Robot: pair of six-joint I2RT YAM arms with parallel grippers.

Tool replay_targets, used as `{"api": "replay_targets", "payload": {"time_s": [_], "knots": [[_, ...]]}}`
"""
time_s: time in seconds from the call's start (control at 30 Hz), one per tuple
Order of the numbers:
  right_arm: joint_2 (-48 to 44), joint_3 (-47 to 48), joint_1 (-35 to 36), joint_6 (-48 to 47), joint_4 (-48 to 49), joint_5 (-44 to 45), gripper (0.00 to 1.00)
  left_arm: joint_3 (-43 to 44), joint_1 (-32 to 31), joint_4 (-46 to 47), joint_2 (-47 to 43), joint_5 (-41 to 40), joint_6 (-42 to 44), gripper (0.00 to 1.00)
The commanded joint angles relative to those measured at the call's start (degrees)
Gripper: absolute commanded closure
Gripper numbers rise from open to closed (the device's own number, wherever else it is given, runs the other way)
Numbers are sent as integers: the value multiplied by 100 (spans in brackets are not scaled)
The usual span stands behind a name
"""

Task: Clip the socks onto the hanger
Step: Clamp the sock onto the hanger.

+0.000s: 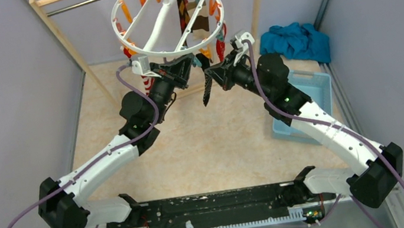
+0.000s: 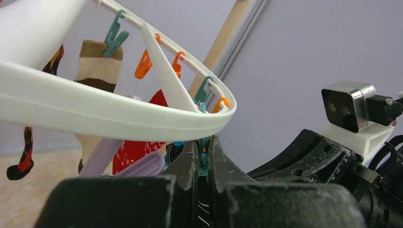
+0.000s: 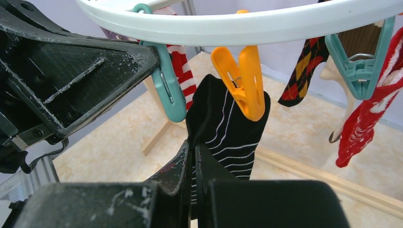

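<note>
The white ring hanger [image 1: 168, 17] hangs at the back with orange and teal clips. My left gripper [image 1: 195, 61] is under its near rim, shut on a teal clip [image 2: 203, 152]; this clip also shows in the right wrist view [image 3: 168, 90]. My right gripper [image 1: 212, 77] is shut on the black sock with thin white stripes [image 3: 228, 123] and holds it up beside that teal clip. An orange clip [image 3: 242, 80] overlaps the sock's top edge. Hung on the hanger are a red-and-white striped sock [image 3: 183, 71], an argyle sock [image 3: 304, 71], a red patterned sock [image 3: 366, 118] and a brown-and-cream sock [image 2: 97, 71].
The wooden rack [image 1: 68, 46] with its metal rod [image 1: 82, 2] carries the hanger. A teal-blue cloth heap [image 1: 295, 41] lies at the back right, above a light blue bin [image 1: 306, 105] under the right arm. Grey walls close in both sides.
</note>
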Motion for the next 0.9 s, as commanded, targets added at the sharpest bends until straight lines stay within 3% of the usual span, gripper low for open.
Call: {"api": "replay_targets", "payload": {"time_s": [0.0,0.87], "knots": [[-135,362,63,118,408,-201,100,-15,10,-35,48,9,17,100],[-187,241,229,213,568,-224,100,116,7,67,148,-194,-26,100]]}}
